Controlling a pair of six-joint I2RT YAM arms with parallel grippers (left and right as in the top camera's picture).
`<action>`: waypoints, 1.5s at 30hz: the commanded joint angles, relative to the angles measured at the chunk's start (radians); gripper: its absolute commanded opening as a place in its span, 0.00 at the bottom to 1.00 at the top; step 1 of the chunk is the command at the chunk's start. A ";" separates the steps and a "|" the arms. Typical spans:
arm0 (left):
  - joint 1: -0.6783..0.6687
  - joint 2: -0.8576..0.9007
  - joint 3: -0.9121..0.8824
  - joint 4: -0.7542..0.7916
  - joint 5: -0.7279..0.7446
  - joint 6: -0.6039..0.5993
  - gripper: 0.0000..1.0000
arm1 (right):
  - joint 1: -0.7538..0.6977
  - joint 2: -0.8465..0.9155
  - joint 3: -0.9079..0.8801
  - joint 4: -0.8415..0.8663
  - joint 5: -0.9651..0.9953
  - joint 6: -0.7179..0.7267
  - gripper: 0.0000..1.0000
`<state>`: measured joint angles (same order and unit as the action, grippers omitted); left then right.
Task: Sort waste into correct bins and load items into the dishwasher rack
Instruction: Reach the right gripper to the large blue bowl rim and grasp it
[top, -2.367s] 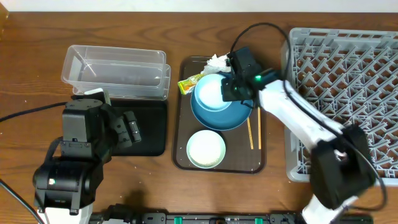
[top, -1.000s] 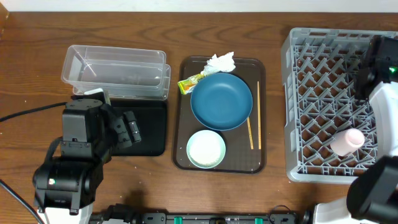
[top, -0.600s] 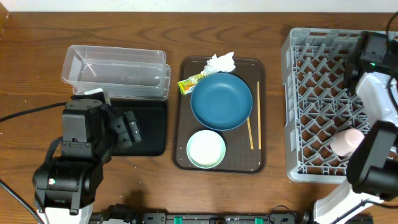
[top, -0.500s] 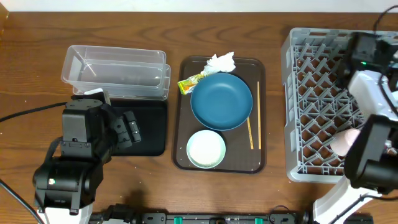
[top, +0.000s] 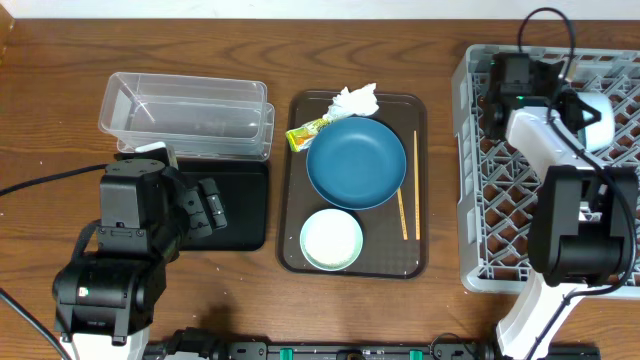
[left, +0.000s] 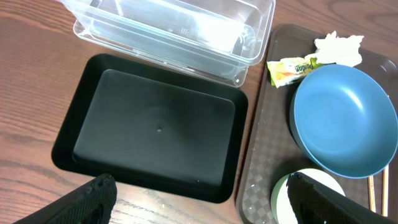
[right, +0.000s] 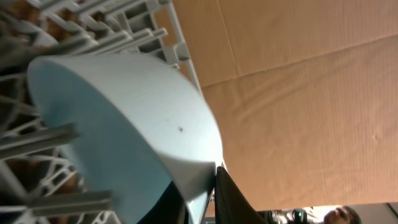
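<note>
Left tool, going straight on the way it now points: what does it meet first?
Most likely the shallow black rectangular tray, which lies directly ahead of the open left tool with nothing between them, though depth is hard to judge.

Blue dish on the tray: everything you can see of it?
The blue dish is round, deep, plain matte blue, possibly ceramic or plastic, empty and upright on the brown tray, in its far half. The snack wrapper lies at its far-left rim, the green-rimmed bowl just in front, chopsticks to its right; contact with them is unclear.
</note>
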<state>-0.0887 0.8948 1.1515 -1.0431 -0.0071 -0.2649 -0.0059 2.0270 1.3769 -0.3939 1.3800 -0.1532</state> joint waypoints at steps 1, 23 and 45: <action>0.003 -0.001 0.012 0.000 -0.012 -0.002 0.90 | 0.037 0.008 -0.004 -0.007 0.021 -0.013 0.29; 0.003 -0.001 0.012 0.000 -0.012 -0.002 0.90 | 0.591 -0.397 0.003 -0.229 -1.115 0.184 0.66; 0.003 -0.001 0.012 0.000 -0.012 -0.002 0.90 | 0.430 -0.093 -0.003 -0.240 -1.609 0.557 0.63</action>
<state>-0.0887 0.8948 1.1515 -1.0431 -0.0071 -0.2649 0.4248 1.9549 1.3693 -0.6403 -0.0994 0.4965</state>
